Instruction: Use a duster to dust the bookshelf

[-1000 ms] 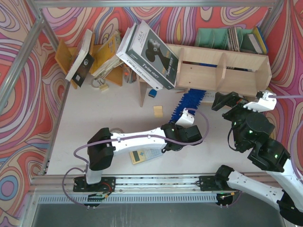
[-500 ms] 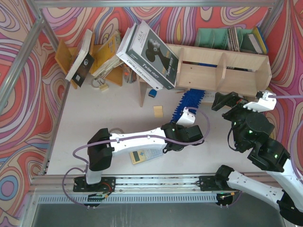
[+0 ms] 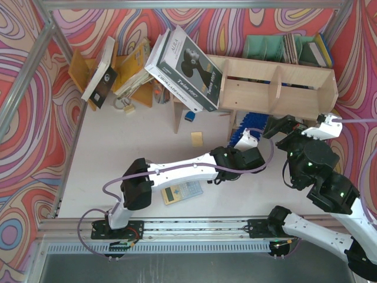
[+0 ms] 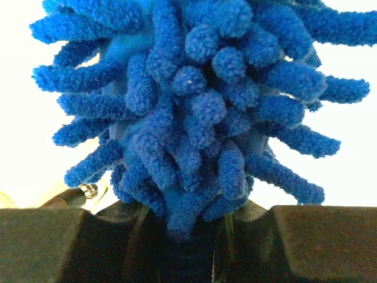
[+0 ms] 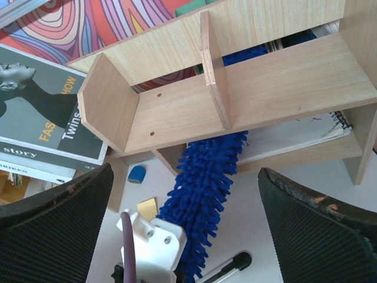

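The pale plywood bookshelf (image 3: pixel 277 88) stands at the back right, also in the right wrist view (image 5: pixel 253 100). The blue fluffy duster (image 3: pixel 246 122) pokes into its lower tier under the upper board, seen too in the right wrist view (image 5: pixel 206 177). My left gripper (image 3: pixel 246 144) is shut on the duster's base just in front of the shelf. In the left wrist view the duster head (image 4: pixel 194 112) fills the frame above the shut left gripper (image 4: pixel 188 236). My right gripper (image 3: pixel 281 127) is open and empty, hovering right of the duster, its fingers (image 5: pixel 53 224) spread wide.
Large books (image 3: pixel 188 65) lean on the shelf's left end. An orange-brown book rack (image 3: pixel 118 71) stands back left, green file holders (image 3: pixel 265 47) behind the shelf. A calculator (image 3: pixel 182 191), a yellow note (image 3: pixel 197 138), a small blue object (image 3: pixel 189 116) and a black-and-silver rod (image 5: pixel 227 268) lie on the table.
My left arm has moved forward and right, pushing the duster deeper into the shelf's lower tier. The right arm has stayed put.
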